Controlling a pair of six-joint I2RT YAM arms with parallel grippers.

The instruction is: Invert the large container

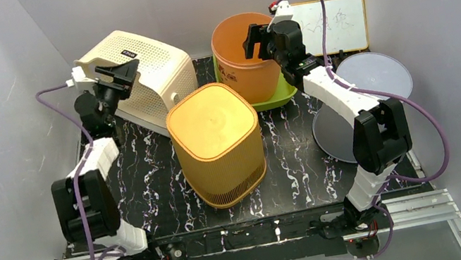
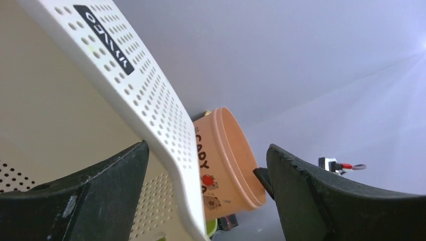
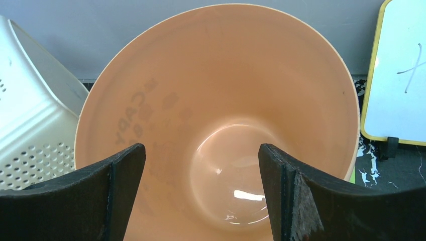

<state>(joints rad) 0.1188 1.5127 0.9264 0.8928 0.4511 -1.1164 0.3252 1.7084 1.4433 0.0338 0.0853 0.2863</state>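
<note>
Nearest the arm bases, a yellow perforated bin (image 1: 217,143) stands mouth-down in the middle of the bench (image 1: 294,183), its closed base facing up. Neither arm is at it.

Behind it on the left lies the white perforated basket (image 1: 156,71), the biggest vessel here and, I judge, the large container meant. It is tipped over and leaning, one perforated wall with a black label facing up and a handle cut-out low on the right. Its mouth is visible from above, facing the left arm, so it is not fully inverted.

The left claw (image 1: 121,73) is at the basket's upper left edge. The wrist view shows its jaws standing wide with the labelled wall running between them, a gap on each side. It grips nothing.

The basket looks like thin moulded plastic: light, fairly stiff, but bulky, with smooth walls that could slip or flex under a pinch. The rim or the handle cut-out seems the surest hold, with a tip about the lower edge rather than a lift.

Farther back, the right claw (image 1: 261,37) hangs wide open and empty over the mouth of an orange bucket (image 1: 243,77) on a green plate (image 1: 279,98). A grey round lid (image 1: 375,76) and a whiteboard (image 1: 338,25) lie beyond.
</note>
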